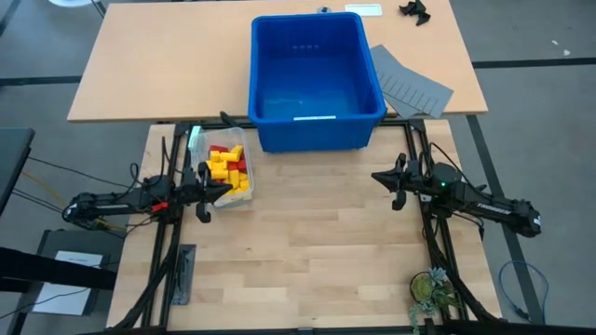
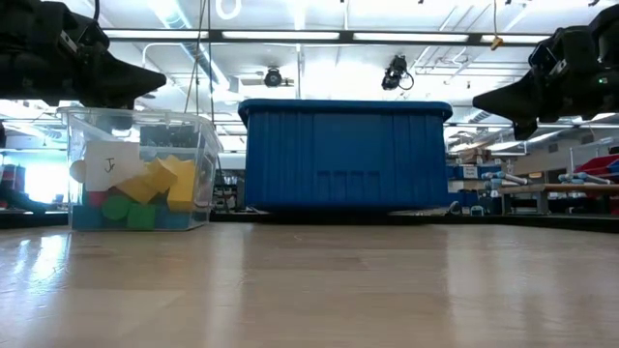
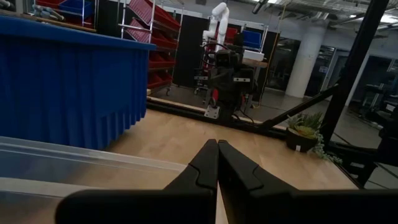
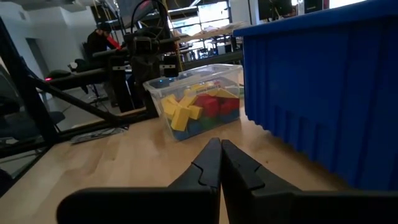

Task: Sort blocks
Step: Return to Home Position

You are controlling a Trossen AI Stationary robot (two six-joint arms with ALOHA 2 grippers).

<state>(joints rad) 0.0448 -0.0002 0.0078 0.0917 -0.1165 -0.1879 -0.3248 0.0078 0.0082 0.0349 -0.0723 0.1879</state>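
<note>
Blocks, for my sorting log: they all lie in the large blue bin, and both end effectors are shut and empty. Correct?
Only the container is wrong. The high view shows the blocks in the small clear tub; the large blue bin beside it looks empty. The left end effector and right end effector are indeed shut and empty.

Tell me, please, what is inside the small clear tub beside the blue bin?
The clear tub holds heaped blocks: yellow and red on top, green and blue low down. A paper label on its wall and the upper blocks cover the rest.
</note>
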